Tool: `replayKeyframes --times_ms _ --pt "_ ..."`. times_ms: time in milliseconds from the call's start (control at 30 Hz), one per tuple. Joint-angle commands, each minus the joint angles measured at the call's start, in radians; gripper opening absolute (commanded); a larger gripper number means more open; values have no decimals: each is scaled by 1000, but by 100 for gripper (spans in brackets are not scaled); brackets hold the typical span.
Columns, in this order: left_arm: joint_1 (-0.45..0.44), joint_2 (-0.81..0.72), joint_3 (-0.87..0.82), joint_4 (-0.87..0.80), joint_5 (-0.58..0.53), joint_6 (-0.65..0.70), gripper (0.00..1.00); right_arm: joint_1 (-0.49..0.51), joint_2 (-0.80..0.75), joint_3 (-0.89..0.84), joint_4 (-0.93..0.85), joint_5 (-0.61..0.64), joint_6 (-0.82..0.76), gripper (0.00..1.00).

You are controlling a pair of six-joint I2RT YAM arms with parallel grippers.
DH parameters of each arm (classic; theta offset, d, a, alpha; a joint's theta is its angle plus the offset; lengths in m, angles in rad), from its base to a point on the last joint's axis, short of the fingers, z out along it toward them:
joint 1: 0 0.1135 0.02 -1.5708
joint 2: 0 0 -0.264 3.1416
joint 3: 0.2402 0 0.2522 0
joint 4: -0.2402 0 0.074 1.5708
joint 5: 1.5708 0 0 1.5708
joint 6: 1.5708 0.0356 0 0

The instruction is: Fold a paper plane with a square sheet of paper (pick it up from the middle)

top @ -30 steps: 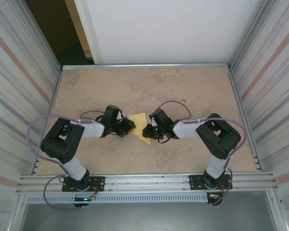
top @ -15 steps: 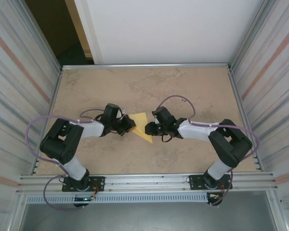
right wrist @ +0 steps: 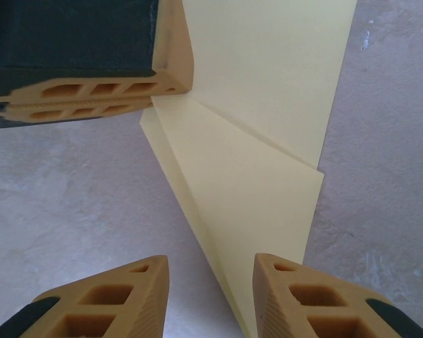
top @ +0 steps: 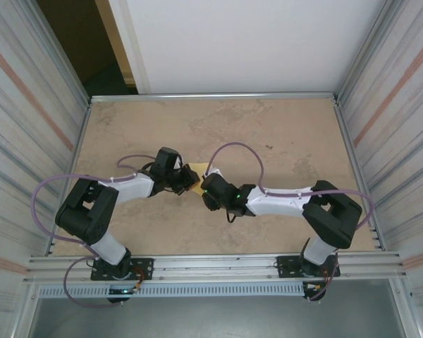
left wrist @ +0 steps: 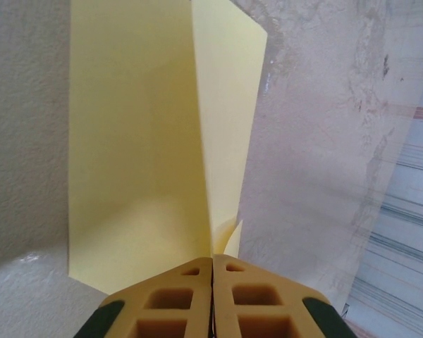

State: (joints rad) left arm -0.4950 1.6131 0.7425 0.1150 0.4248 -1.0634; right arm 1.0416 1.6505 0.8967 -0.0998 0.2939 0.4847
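The paper plane (right wrist: 257,186) is pale-yellow paper folded into a narrow pointed shape with a raised centre flap (left wrist: 222,127). It lies mid-table, and a small corner of it (top: 195,170) shows between the two gripper heads. My left gripper (left wrist: 213,259) is shut on the paper's centre fold at one end, and it (top: 189,182) sits just left of the paper. My right gripper (right wrist: 210,259) stands open, its jaws straddling the sharp tip without touching; from above it (top: 204,189) is right beside the left one. The left fingers (right wrist: 92,98) show at the paper's far end.
The beige tabletop (top: 282,134) is bounded by ribbed metal walls (top: 391,105) on both sides and an aluminium rail (top: 211,266) at the near edge. Purple cables (top: 236,151) loop above both forearms. Both arms meet at the table's middle.
The right gripper has opened, letting go of the paper, and swung left and nearer over its tip. The left gripper has closed fully on the paper's fold and shifted slightly.
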Motion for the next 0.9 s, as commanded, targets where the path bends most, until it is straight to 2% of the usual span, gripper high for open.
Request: replayKeyframes --times_ms 0,467,633,867 --pt "-7 -29 23 -41 -24 -10 10 11 49 35 -20 69 -25 34" --pt "-11 -24 30 -53 -16 -13 10 12 117 41 -21 76 -7 28" --pt "-11 -24 32 -60 -16 -12 12 11 117 34 -23 77 -9 22" --pt "-11 -22 37 -77 -15 -2 12 11 112 29 -26 88 -23 24"
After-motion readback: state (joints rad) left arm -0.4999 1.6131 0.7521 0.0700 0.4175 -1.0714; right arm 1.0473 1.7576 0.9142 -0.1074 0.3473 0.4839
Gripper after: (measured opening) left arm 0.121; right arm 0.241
